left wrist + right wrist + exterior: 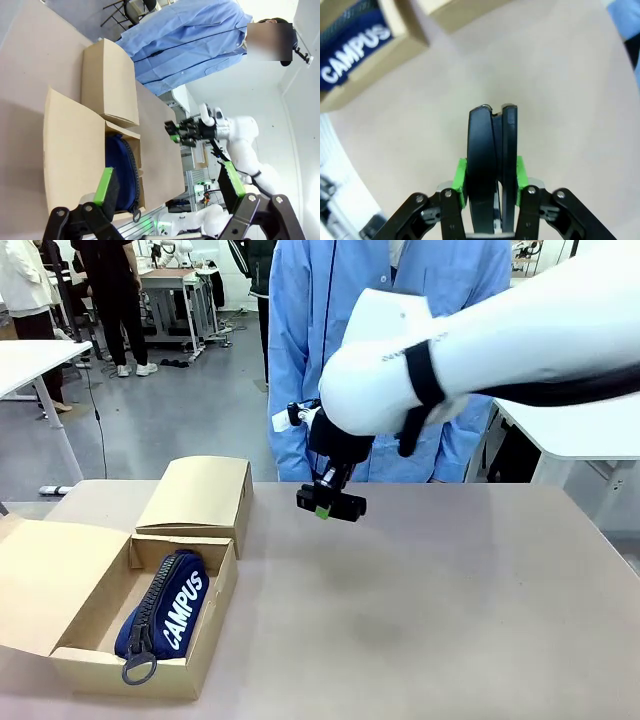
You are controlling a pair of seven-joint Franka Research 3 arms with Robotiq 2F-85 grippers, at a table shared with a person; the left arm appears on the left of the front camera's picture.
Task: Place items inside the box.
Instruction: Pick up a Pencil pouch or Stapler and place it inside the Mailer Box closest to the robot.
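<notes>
While aloft, end effector (330,504) around stapler (483,150)

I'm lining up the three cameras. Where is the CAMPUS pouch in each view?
Front: pouch at lower left, lying in the open box.
Left wrist: lower middle, in the box, seen turned sideways.
Right wrist: top left corner, lettering showing, with the box wall just below it.
Shared landmark: the box around the pouch.

a lab: white worktables (25,358) on bare grey floor (190,410), person (360,265) in blue lab coat (300,360)
</notes>
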